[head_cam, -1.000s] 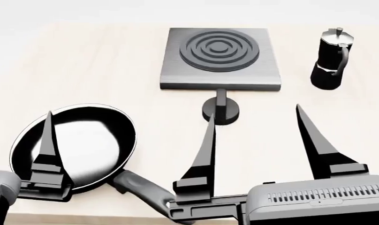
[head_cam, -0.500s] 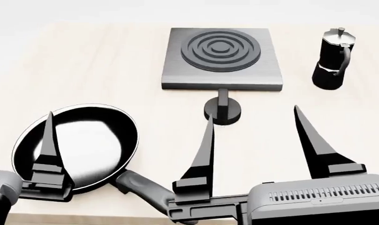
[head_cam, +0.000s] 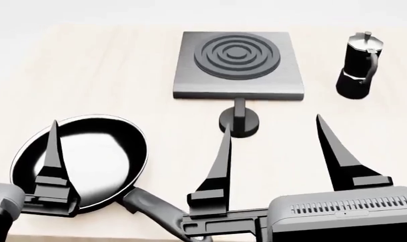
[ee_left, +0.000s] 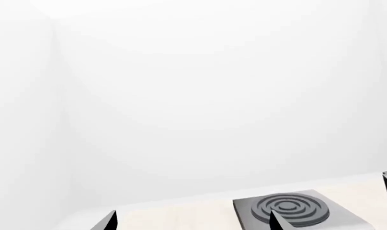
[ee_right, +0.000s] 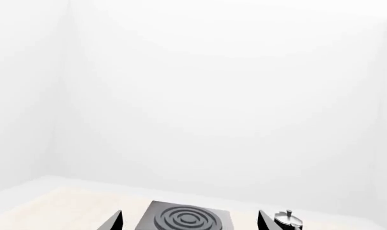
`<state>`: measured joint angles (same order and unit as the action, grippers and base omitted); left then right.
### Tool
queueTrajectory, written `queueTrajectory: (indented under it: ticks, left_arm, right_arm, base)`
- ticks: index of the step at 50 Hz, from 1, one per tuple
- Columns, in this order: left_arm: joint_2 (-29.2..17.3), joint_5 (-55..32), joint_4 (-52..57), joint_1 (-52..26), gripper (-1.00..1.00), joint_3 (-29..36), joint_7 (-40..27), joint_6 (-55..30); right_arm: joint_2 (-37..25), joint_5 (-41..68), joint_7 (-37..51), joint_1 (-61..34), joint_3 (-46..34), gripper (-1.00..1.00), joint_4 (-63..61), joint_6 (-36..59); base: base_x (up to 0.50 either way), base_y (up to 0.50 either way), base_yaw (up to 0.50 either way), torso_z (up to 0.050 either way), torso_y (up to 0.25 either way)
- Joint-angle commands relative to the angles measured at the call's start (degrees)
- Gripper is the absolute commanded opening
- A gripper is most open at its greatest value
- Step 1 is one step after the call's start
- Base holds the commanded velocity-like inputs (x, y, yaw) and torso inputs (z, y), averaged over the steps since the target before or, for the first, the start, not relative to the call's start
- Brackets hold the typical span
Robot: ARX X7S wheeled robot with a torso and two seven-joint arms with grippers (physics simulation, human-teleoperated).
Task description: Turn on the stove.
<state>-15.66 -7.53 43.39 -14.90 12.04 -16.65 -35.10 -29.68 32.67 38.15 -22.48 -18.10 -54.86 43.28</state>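
The stove (head_cam: pixel 237 60) is a grey square slab with a dark ringed burner at the back centre of the table. Its black round knob (head_cam: pixel 239 121) stands just in front of it. My right gripper (head_cam: pixel 272 122) is open, and its fingertips reach level with the knob, which lies just off its left finger. Of my left gripper only one finger (head_cam: pixel 54 151) shows in the head view, over the frying pan (head_cam: pixel 89 156). In the left wrist view the left gripper (ee_left: pixel 192 223) is open and empty. The stove also shows in the left wrist view (ee_left: pixel 289 211) and the right wrist view (ee_right: pixel 184 219), ahead of the open right gripper (ee_right: pixel 189 218).
A black moka pot (head_cam: pixel 356 65) stands to the right of the stove; it also shows in the right wrist view (ee_right: pixel 288 219). The pan's handle (head_cam: pixel 149 206) points toward the right gripper's base. The light wooden table (head_cam: pixel 109 75) ends at a white wall behind.
The stove, knob and pot have shifted very slightly down in the head view. Both grippers stay open in about the same place.
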Motion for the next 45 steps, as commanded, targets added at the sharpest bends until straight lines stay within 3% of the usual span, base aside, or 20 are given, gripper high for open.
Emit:
queueTrajectory:
  ticks: [1, 45]
  left_arm:
    - [-0.26, -0.26, 0.11, 0.01, 1.00, 0.07, -0.28, 0.11]
    - [-0.94, -1.23, 0.23, -0.18, 1.00, 0.59, -1.31, 0.21]
  right_arm:
    - [-0.48, 0.32, 0.54, -0.16, -0.53, 1.00, 0.31, -0.60]
    - [-2.12, 1.81, 2.60, -0.93, -1.96, 1.00, 0.61, -1.80]
  base:
    - [0.09, 0.00, 0.00, 0.000, 0.000]
    - [0.09, 0.00, 0.00, 0.000, 0.000]
